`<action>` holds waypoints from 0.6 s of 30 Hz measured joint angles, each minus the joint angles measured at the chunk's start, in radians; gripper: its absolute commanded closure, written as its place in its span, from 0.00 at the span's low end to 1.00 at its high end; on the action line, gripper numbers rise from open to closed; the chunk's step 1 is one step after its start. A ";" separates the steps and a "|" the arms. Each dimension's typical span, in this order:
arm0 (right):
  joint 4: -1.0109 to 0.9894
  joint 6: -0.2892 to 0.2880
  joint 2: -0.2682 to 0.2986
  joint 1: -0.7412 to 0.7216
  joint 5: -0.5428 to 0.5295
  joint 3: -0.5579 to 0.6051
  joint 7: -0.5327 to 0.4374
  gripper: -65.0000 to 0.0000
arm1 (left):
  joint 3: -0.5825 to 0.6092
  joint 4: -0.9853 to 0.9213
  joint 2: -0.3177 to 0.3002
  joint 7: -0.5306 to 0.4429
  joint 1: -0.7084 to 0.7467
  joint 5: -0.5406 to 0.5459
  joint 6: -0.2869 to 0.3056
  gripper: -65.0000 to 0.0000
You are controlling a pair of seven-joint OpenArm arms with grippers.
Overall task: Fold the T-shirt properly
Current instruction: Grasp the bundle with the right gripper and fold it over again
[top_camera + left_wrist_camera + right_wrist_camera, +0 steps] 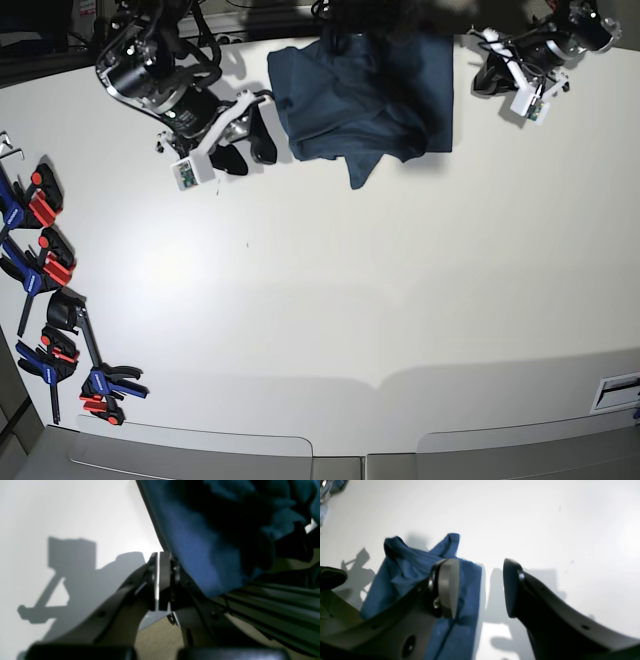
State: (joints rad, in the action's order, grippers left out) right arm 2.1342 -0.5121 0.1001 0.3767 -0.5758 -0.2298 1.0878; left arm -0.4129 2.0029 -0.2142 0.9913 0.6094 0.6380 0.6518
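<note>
T-shirt (365, 95), dark navy-teal, lay crumpled at the far edge of the white table (330, 300), between both arms. The right gripper (480, 587) stood partly open and empty just beside it; the left gripper (158, 580) was pressed closed on nothing, cloth alongside. Only the base view showed clamps (45, 300) lining the table's left edge.
</note>
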 measured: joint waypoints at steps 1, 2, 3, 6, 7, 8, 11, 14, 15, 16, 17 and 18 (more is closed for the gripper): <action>-0.023 0.000 0.000 0.000 0.001 0.013 -0.005 0.53 | 0.000 0.000 0.000 0.000 0.000 0.000 0.000 1.00; -0.047 0.000 0.000 0.000 0.005 0.029 -0.005 0.50 | 0.000 0.000 0.000 0.000 0.000 0.000 0.000 1.00; -0.072 -0.002 0.000 0.002 0.012 0.047 -0.002 0.48 | 0.000 0.000 0.000 0.000 0.001 0.000 0.000 1.00; -0.133 0.000 0.000 0.003 0.017 0.091 -0.003 0.47 | 0.000 0.000 0.000 0.000 0.000 0.000 0.000 1.00; -0.145 0.001 0.000 0.003 0.015 0.102 -0.008 0.47 | 0.000 0.000 0.000 0.000 0.000 0.000 0.000 1.00; -0.152 0.001 0.000 0.003 0.014 0.113 -0.015 0.47 | 0.000 0.000 0.000 0.000 0.000 0.000 0.000 1.00; -0.156 0.001 0.000 0.003 0.014 0.142 -0.025 0.47 | 0.000 0.000 0.000 0.000 0.000 0.000 0.000 1.00; -0.156 0.001 0.001 0.002 0.014 0.174 -0.024 0.47 | 0.000 0.000 0.000 0.000 0.000 0.000 0.000 1.00; -0.156 0.001 0.002 0.002 0.014 0.187 -0.024 0.47 | 0.000 0.000 0.000 -0.001 0.000 0.000 0.000 1.00; -0.156 0.001 0.002 0.002 0.014 0.200 -0.024 0.47 | 0.000 0.000 0.000 -0.001 0.000 0.000 0.000 1.00; -0.156 0.001 0.002 0.002 0.014 0.212 -0.024 0.47 | 0.000 0.000 0.000 0.000 0.000 0.000 0.000 1.00; -0.156 0.001 0.003 0.002 0.014 0.224 -0.024 0.47 | 0.000 0.000 0.000 0.000 0.000 0.000 0.000 1.00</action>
State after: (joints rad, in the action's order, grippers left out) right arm 1.9785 -0.5114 0.1028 0.3782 -0.5617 -0.0059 1.0634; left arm -0.4126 2.0029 -0.2138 0.9909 0.6098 0.6380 0.6521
